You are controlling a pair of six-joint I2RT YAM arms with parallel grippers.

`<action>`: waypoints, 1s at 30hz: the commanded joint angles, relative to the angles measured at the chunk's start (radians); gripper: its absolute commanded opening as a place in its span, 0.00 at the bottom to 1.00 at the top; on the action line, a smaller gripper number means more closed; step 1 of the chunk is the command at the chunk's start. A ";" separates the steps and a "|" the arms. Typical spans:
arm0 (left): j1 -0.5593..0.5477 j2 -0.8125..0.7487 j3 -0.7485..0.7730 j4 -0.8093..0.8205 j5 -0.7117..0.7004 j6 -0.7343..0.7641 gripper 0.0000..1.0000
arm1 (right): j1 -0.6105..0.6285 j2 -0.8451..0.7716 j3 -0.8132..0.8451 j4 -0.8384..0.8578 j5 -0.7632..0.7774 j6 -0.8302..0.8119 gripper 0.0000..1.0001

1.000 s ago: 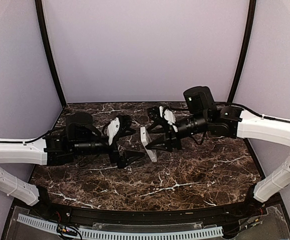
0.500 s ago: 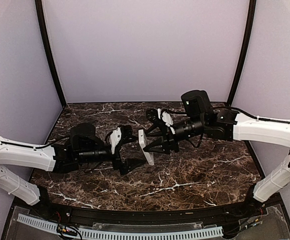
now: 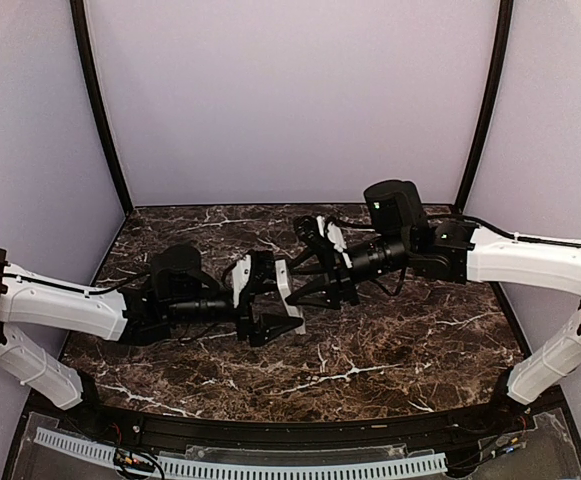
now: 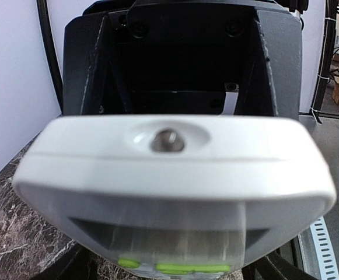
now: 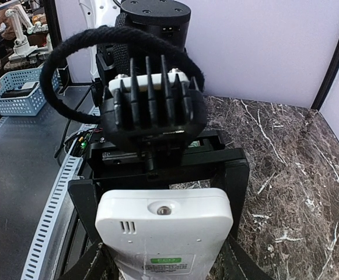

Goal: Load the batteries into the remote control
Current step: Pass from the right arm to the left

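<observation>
One marbled counter (image 3: pixel 400 350) is seen, and two arms are counted, met over its middle; two pincers are counted with them. The right pincer (image 3: pixel 305 265) is closed partway on the remote control (image 5: pixel 163 230), which is held clear of the counter between the arms, its labelled back shown to the right wrist view. The left pincer (image 3: pixel 270 297) is set wide about the end farthest from the right pincer; whether its fingers press the casing cannot be told. One remote is counted; of the batteries, none is seen in any view. No battery can be confirmed as fitted; the loading itself is judged to be left undone, the handset merely being presented between the arms.
</observation>
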 commanded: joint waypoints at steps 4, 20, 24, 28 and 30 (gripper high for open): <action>0.007 -0.011 0.043 0.013 0.067 -0.020 0.72 | -0.004 -0.022 0.001 0.048 -0.030 0.004 0.26; 0.007 -0.008 0.089 -0.099 0.103 -0.030 0.24 | -0.004 -0.014 -0.008 0.029 -0.031 0.002 0.27; 0.009 -0.017 0.107 -0.197 0.085 -0.031 0.12 | -0.004 -0.018 -0.002 0.003 -0.013 0.006 0.42; 0.007 -0.032 0.128 -0.352 -0.017 -0.043 0.02 | -0.018 -0.046 -0.009 -0.009 0.031 0.026 0.68; 0.009 -0.037 0.136 -0.437 -0.091 -0.059 0.00 | -0.036 -0.068 -0.027 -0.003 0.048 0.039 0.74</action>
